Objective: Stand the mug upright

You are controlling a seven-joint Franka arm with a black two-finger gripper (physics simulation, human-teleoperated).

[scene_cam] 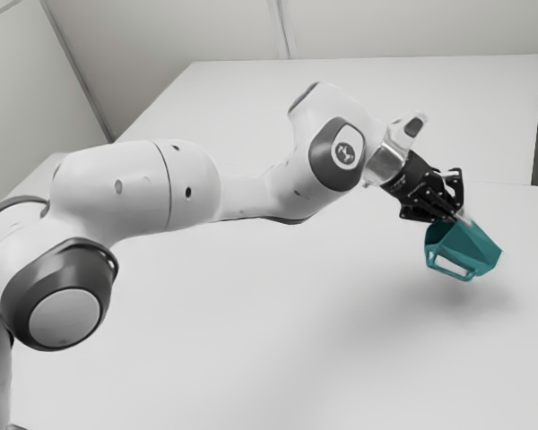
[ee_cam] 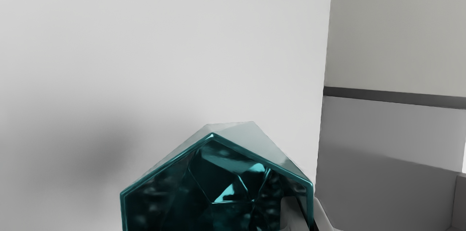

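No legible txt, nos. or signs in either view. Ext. view: sm. round dark emblem [scene_cam: 345, 154] w/ a pale fig., on the white disc of the arm's dark joint cap [scene_cam: 322, 170], nr. the wrist end; any lettering there too sm. to read.

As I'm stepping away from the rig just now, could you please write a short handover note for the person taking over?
Gripper: shut on the mug's wall, one finger inside the mug, the other outside.
Mug: held above the table, tilted, its shadow on the tabletop below.
Done: mug grasped and off the table.
Left: turn it upright, set it down on its base, let go, then back the finger out of it, probably best done slowly.
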